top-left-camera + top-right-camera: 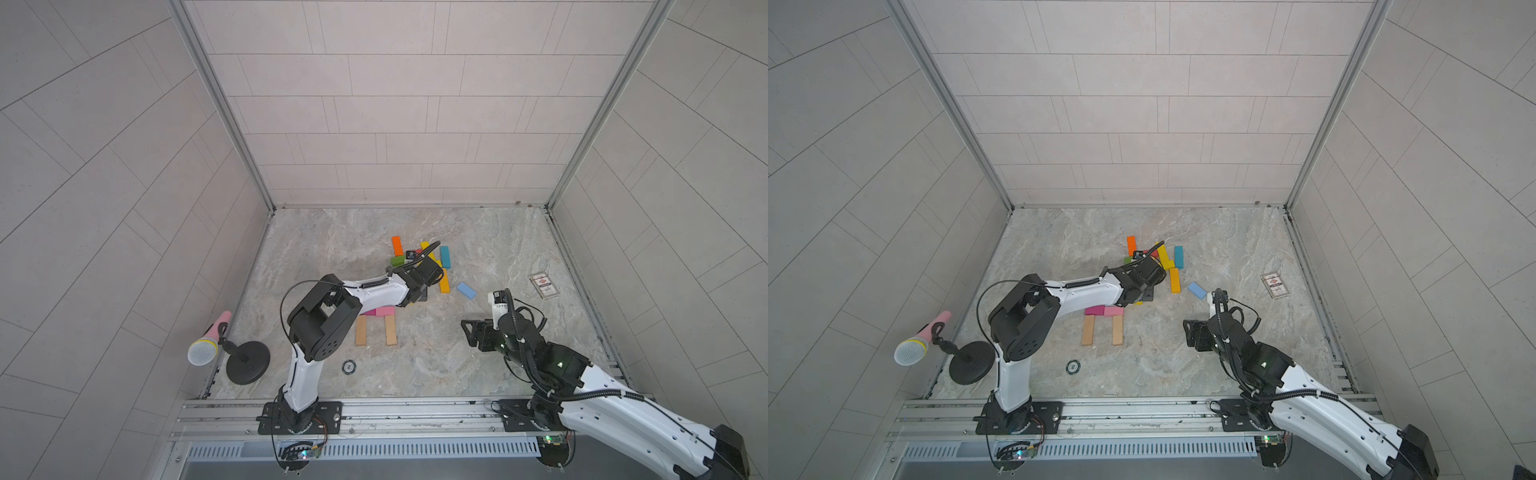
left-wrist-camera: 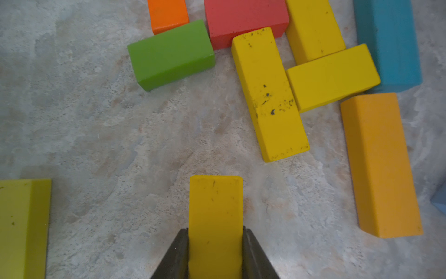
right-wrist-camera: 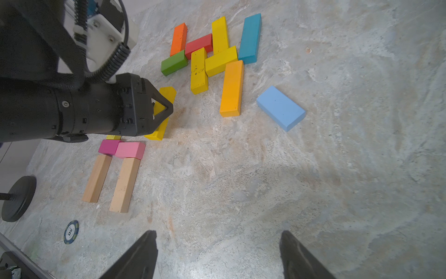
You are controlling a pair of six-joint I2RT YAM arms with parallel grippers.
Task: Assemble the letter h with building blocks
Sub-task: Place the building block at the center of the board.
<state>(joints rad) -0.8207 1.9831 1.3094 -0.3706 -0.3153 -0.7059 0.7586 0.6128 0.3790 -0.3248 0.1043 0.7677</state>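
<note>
My left gripper (image 2: 215,229) is shut on a yellow block (image 2: 215,203), held low near the table just beyond the pink block (image 3: 130,149). The pink and a magenta block (image 3: 108,146) lie end to end across the far ends of two plain wood bars (image 3: 97,177) (image 3: 125,184). Further back lies a loose cluster: orange (image 3: 179,38), red (image 3: 199,44), green (image 3: 174,62), teal (image 3: 251,38), amber (image 3: 232,88) and yellow blocks. A light blue block (image 3: 281,108) lies apart. My right gripper (image 3: 218,233) stands open over bare table, nothing between its fingers.
A microphone (image 1: 203,351) on a black round stand (image 1: 248,361) stands at the table's left edge. A poker chip (image 1: 349,366) lies in front of the wood bars. A printed card (image 1: 544,286) lies at the right. A lime block (image 2: 24,227) sits close beside the held one.
</note>
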